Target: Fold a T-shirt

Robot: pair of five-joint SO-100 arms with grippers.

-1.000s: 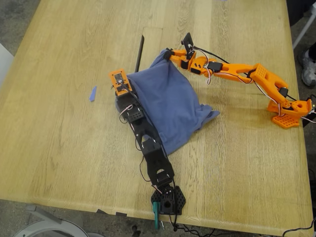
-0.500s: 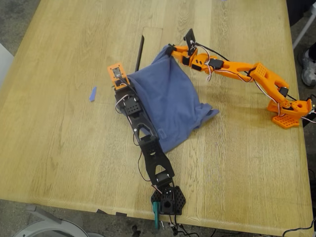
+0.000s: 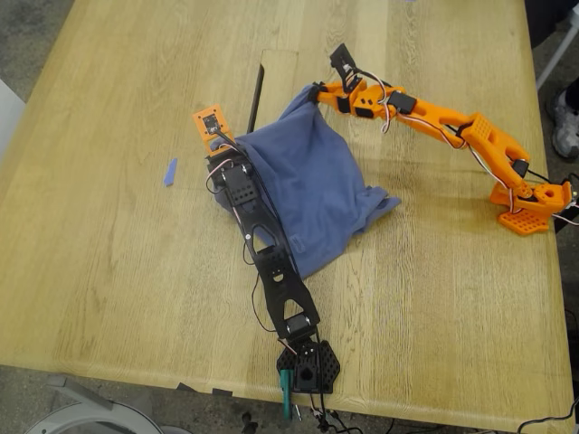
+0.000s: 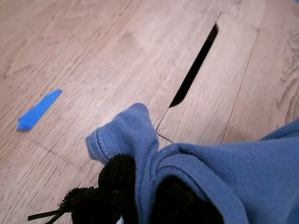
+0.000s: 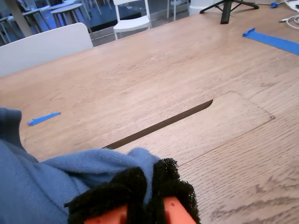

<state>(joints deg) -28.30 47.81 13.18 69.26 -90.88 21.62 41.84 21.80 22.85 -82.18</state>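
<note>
While the black arm reaches up from the table's near edge in the exterior view, we have our first claw (image 4: 135, 196) pinched tight on one corner of the T-shirt (image 3: 303, 194), foam pads buried in a fold of hemmed blue cloth. The shirt sits mid-table, already doubled over into a rough, rumpled square, with a loose tail poking out toward the exterior view's right. Just beyond that corner lies a small blue scrap (image 3: 170, 172) on the bare wood, and a dark slot (image 3: 256, 98) cut into the table (image 3: 118, 271) runs away from us. Farther back, the orange arm comes in from the exterior view's right, and our second claw (image 5: 147, 193) is clamped on the shirt's far corner, cloth bunched between its black pads. This fabric looks light, soft and floppy; it will likely sag and drag wherever it isn't held. We judge hemmed edges and corners the best grip, where the doubled cloth gives the pads something thick to bite.
</note>
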